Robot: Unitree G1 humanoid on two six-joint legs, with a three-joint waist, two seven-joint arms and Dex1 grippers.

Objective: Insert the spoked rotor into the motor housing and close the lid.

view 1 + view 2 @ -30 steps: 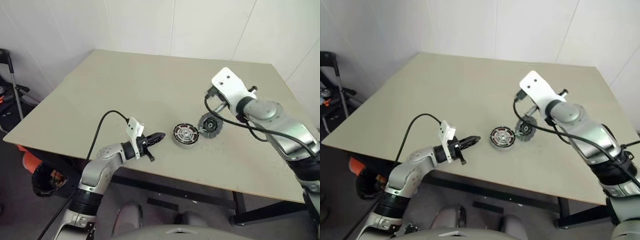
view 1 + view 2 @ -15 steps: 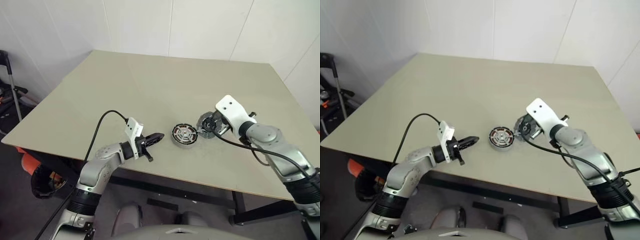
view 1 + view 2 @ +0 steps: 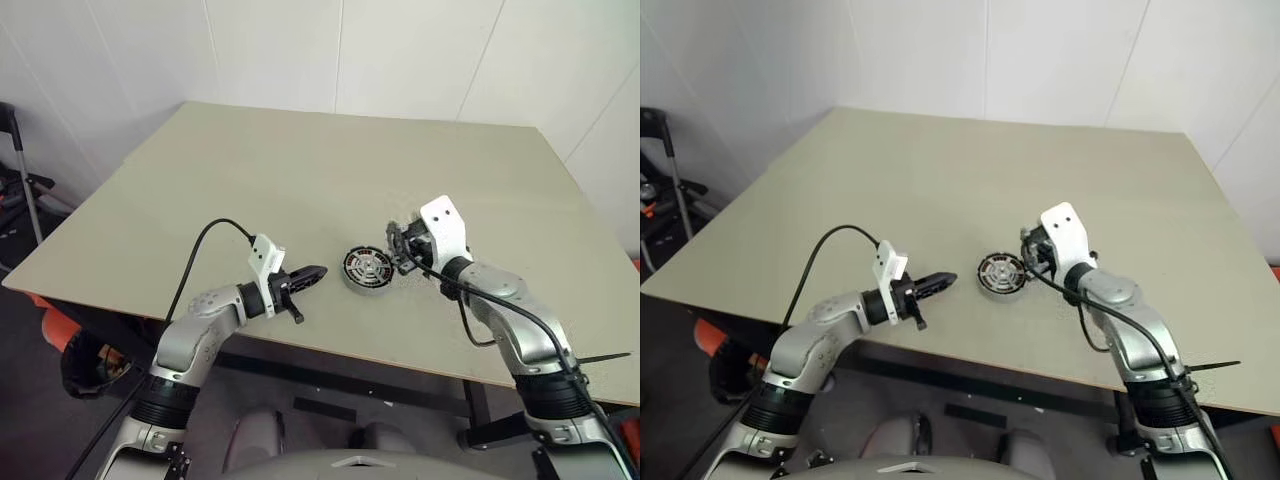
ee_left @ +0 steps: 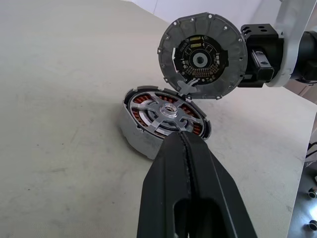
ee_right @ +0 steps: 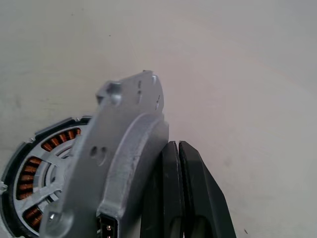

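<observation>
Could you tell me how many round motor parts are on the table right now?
2: the motor housing flat on the table, and the lid standing on edge at its right side.

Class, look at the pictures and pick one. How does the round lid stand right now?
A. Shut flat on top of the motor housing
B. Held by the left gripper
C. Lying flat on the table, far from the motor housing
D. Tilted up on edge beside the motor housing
D: the lid stands nearly upright, its lower edge at the motor housing, whose copper windings are still uncovered.

The tabletop (image 3: 300, 160) lay bare from nine through twelve o'clock of the housing (image 3: 368, 270); the upright lid (image 4: 203, 48) and right pincer (image 3: 400, 250) blocked its three o'clock side.
</observation>
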